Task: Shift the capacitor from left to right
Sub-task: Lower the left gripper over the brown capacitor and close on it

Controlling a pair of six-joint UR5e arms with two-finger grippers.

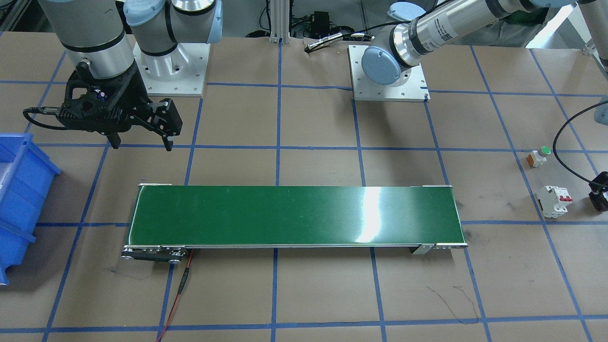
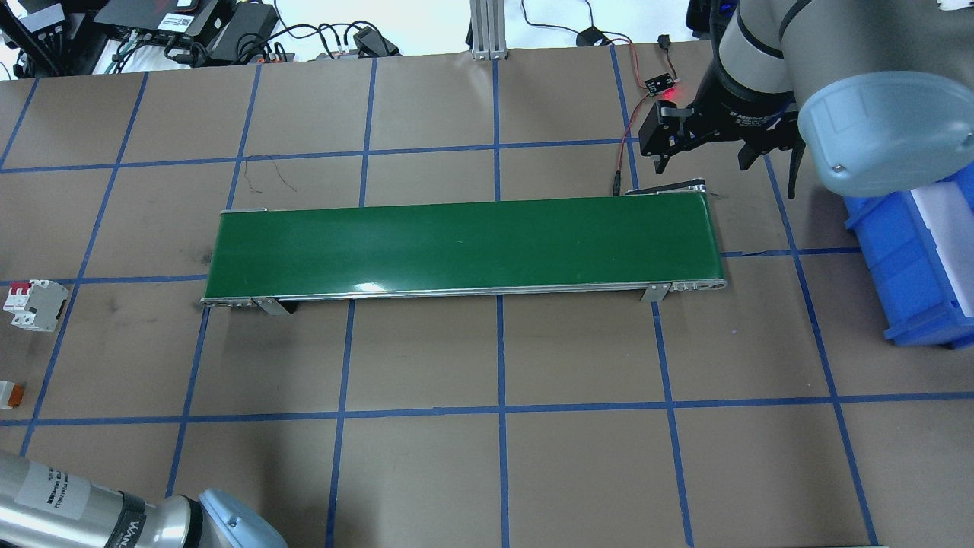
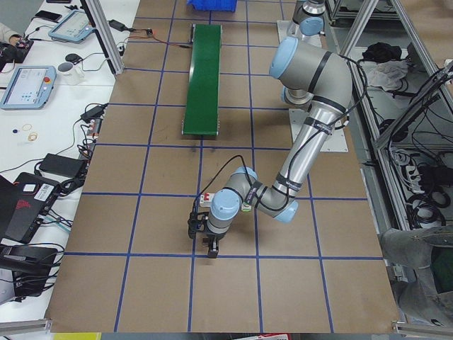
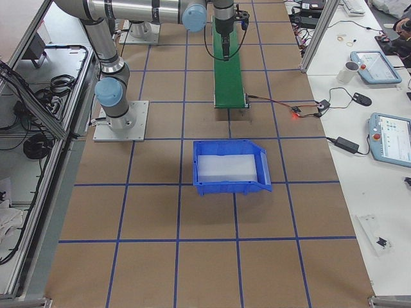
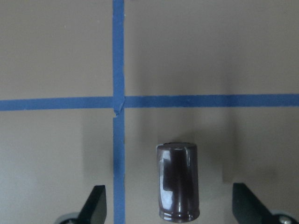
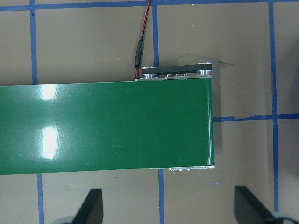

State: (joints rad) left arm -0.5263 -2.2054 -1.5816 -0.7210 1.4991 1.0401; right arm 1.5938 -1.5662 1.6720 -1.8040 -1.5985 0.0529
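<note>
Dark brown and glossy, the capacitor (image 5: 177, 182) is resting on the table (image 5: 210, 56) beside a blue tape line (image 5: 118, 154), inside the wide-open left gripper (image 5: 168, 198), which is not touching it. The right gripper (image 1: 142, 143) is hanging open and empty near the green belt (image 1: 294, 216).

Table (image 1: 313, 294) — conveyor (image 1: 294, 216), bin (image 1: 26, 185), breaker (image 1: 553, 201), capacitor (image 5: 177, 186)

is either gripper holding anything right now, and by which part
Nothing is held. The capacitor sits untouched inside the open left gripper; the right gripper is open and empty.
</note>
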